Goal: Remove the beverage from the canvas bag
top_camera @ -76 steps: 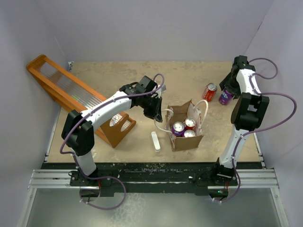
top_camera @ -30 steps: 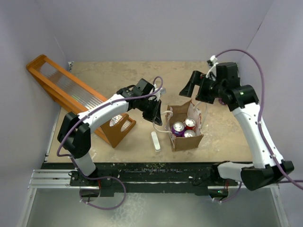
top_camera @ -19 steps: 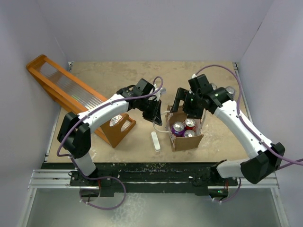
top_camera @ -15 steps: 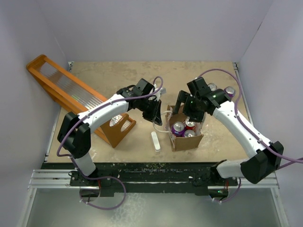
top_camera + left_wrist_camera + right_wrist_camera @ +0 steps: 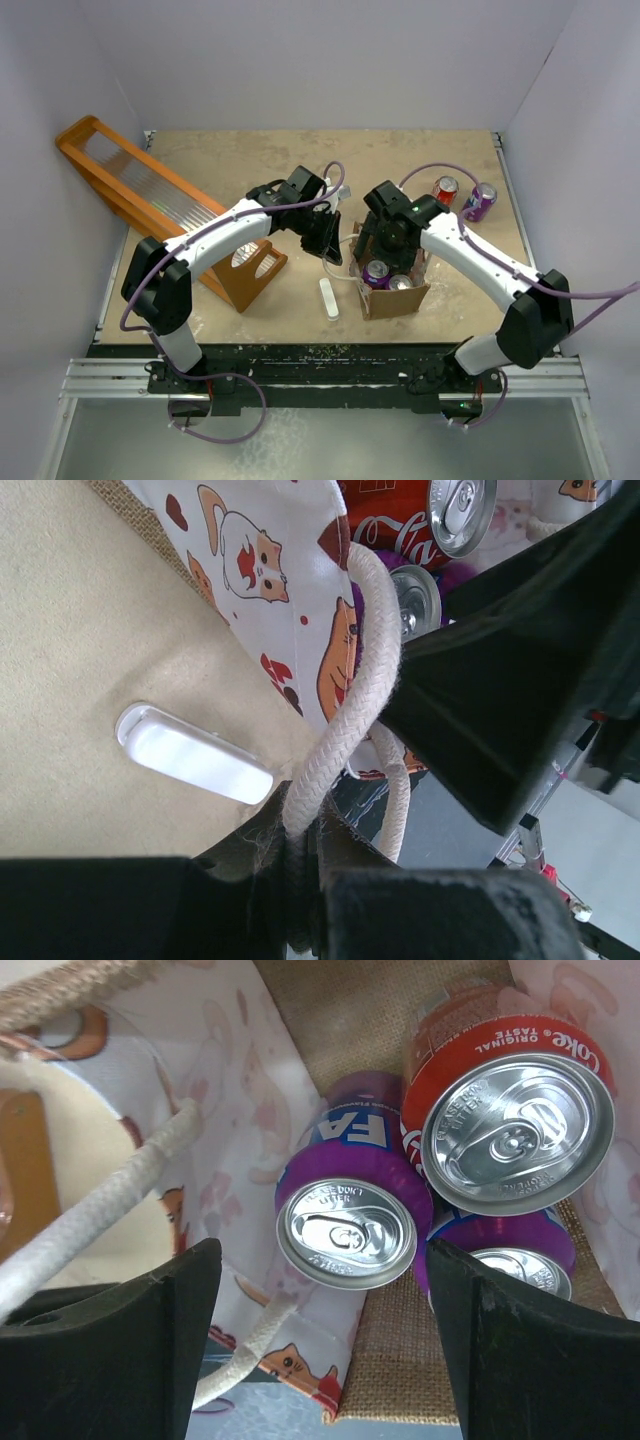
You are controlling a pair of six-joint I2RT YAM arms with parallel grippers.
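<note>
The canvas bag (image 5: 396,300) stands open at mid table, brown with white cat-print sides (image 5: 270,570). My left gripper (image 5: 332,250) is shut on its white rope handle (image 5: 345,720), holding that side out to the left. Three beverage cans stand inside: a purple one (image 5: 345,1220), a red cola can (image 5: 505,1125) and another purple one (image 5: 515,1260). My right gripper (image 5: 383,248) hangs open over the bag's mouth. Its fingers (image 5: 130,1350) straddle the nearer purple can (image 5: 376,272) without touching it.
A red can (image 5: 444,189) and a purple can (image 5: 481,198) stand on the table at the far right. A small white oblong piece (image 5: 330,298) lies left of the bag. The long orange rack (image 5: 170,205) slants along the left side.
The right arm has swung in from the far right and come down over the bag's mouth, its jaws narrowing a little. The left gripper has stayed shut on the handle.
</note>
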